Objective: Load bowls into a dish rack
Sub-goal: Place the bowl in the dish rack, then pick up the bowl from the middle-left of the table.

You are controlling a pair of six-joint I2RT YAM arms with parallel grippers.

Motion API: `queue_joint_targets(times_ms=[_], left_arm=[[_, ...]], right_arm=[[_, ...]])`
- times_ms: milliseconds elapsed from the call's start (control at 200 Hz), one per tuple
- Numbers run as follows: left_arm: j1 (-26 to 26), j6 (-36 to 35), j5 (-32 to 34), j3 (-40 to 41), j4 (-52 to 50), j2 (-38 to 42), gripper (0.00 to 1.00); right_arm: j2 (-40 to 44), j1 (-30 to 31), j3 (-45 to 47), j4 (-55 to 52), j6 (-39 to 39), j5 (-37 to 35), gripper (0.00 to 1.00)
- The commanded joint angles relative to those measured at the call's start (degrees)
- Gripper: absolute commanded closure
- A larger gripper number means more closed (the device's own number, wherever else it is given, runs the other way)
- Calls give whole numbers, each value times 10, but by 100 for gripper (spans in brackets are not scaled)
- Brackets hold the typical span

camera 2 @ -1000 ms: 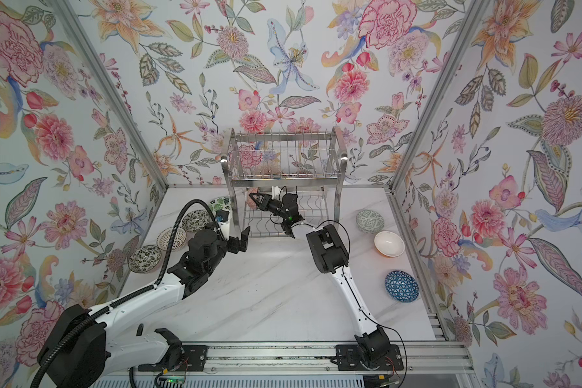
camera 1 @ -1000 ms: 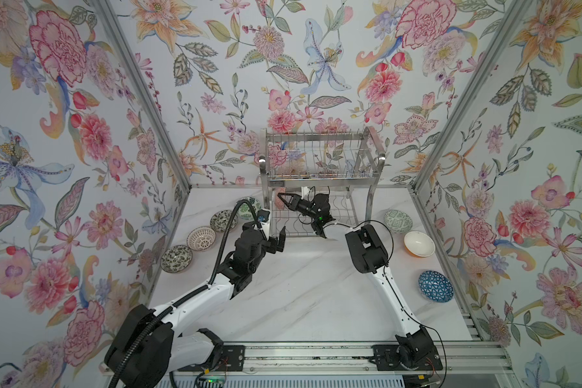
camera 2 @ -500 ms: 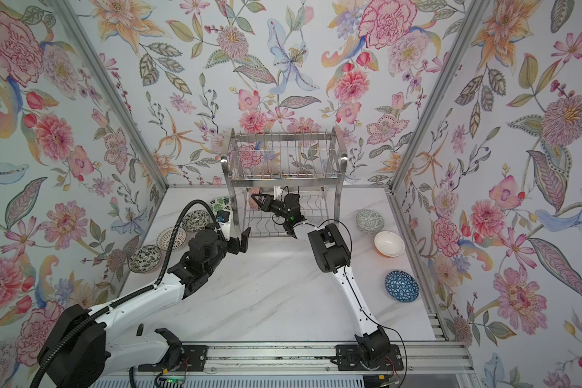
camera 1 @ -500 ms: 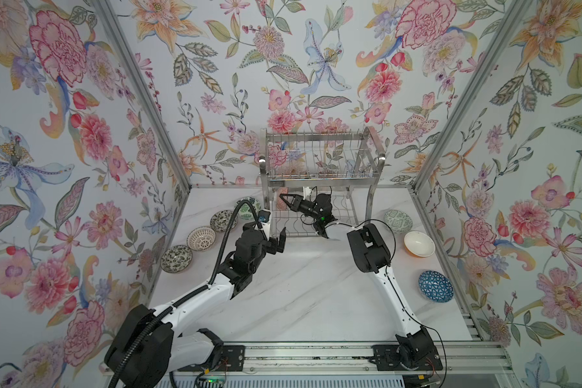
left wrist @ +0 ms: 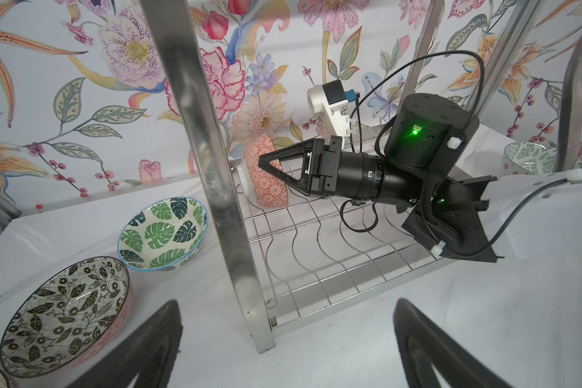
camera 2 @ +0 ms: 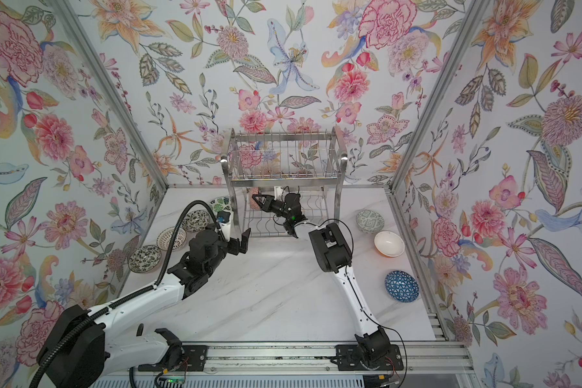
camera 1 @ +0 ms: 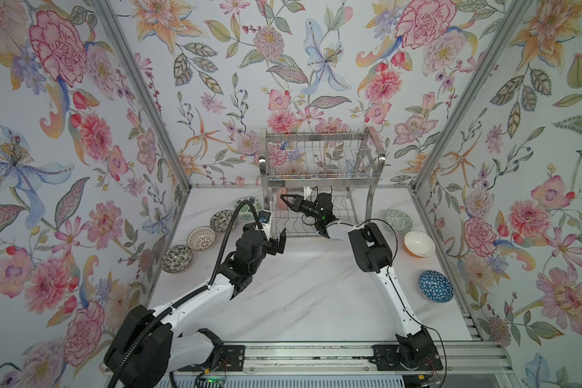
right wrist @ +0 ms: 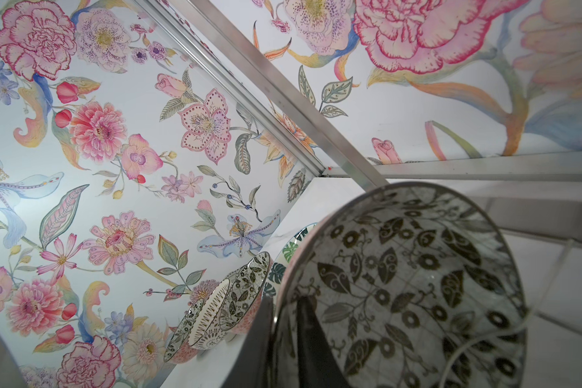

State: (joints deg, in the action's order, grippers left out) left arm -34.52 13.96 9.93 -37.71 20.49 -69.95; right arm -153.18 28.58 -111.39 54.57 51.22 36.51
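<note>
The dish rack point(camera 1: 320, 158) stands at the back wall. On its lower wavy wires a bowl point(left wrist: 269, 191) with an orange patterned outside stands on edge; its black-and-white floral inside point(right wrist: 417, 285) fills the right wrist view. My right gripper point(left wrist: 262, 164) reaches in under the upper tier, one finger outside the rim and one inside, just starting to open. My left gripper point(camera 1: 276, 236) hovers open and holds nothing, just in front of the rack's left leg point(left wrist: 215, 168). Loose bowls lie on the table: a green leaf one point(camera 1: 247, 204), floral ones point(camera 1: 223, 220), and a blue one point(camera 1: 435, 285).
Left of the rack, bowls line the wall, among them a white striped one point(camera 1: 201, 238) and another floral one point(camera 1: 176, 258). On the right lie a green patterned bowl point(camera 1: 398, 220) and a white bowl point(camera 1: 419, 243). Floral walls close in three sides.
The right gripper has shifted very slightly to the right at the rack's lower tier with the bowl. The left arm has stayed where it was.
</note>
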Motion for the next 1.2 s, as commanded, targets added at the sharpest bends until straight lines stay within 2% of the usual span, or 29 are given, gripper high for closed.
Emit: queue_joint_targets(times_ms=[0, 490, 636, 941, 1026, 1191], left_arm=[[-6, 7, 17, -15, -12, 13, 1], [-9, 5, 28, -11, -23, 29, 1], [-9, 14, 54, -12, -36, 35, 1], [-10, 5, 148, -19, -77, 41, 1], [-9, -1, 166, -4, -67, 55, 1], [-7, 29, 209, 19, -77, 84, 1]], right_arm=[[27, -7, 12, -9, -11, 3, 82], [53, -8, 41, 5, -8, 3, 77], [75, -8, 74, 22, -8, 1, 76], [142, -7, 165, 17, -38, -7, 66], [165, -6, 197, 12, -56, -10, 59], [211, -4, 257, -15, -98, -25, 51]])
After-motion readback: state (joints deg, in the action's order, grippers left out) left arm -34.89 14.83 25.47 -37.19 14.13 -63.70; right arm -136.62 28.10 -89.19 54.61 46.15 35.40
